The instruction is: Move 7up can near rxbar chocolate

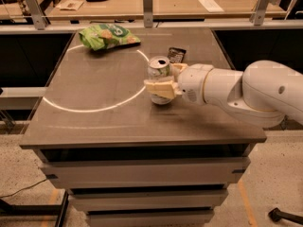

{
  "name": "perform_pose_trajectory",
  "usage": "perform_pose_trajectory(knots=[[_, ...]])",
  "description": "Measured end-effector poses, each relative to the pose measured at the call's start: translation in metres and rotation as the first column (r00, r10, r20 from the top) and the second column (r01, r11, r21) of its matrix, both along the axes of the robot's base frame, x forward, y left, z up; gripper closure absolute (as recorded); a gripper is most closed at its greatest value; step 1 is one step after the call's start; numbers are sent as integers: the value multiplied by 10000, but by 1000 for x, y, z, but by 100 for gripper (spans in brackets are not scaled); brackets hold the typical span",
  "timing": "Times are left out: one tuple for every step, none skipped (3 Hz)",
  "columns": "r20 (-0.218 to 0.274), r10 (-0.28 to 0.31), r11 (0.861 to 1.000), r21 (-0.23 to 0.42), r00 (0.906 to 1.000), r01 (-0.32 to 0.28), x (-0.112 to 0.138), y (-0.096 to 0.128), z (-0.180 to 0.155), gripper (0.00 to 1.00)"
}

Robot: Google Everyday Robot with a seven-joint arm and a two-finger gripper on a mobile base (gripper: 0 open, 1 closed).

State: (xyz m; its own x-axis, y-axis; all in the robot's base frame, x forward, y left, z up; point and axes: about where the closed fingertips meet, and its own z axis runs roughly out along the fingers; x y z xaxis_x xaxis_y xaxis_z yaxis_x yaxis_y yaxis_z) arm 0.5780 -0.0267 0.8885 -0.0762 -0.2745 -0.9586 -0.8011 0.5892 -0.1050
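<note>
Grey worktable (pixel 94 122) fills the camera view, with the gripper (pixel 163 83) clamped around the upright 7up can (pixel 158 69). Just beyond the gripper lies the rxbar chocolate (pixel 176 55). Overshooting could shove that wrapper, or tip the can on release.

The gripper (pixel 161 78), clasping the 7up can (pixel 158 68), hides its middle (rxbar chocolate (pixel 176 54) partly covered too).

7up can (pixel 158 71): upright, clamped in jaws | rxbar chocolate (pixel 176 55): flat, just behind can
</note>
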Motion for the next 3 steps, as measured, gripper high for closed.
perform_pose_trajectory(knots=[[221, -365, 9993, 44, 9991, 364, 31, -13, 5, 100], [367, -726, 9971, 262, 9967, 717, 54, -33, 5, 100], [392, -1091, 9937, 317, 9933, 1079, 70, -59, 1, 100]])
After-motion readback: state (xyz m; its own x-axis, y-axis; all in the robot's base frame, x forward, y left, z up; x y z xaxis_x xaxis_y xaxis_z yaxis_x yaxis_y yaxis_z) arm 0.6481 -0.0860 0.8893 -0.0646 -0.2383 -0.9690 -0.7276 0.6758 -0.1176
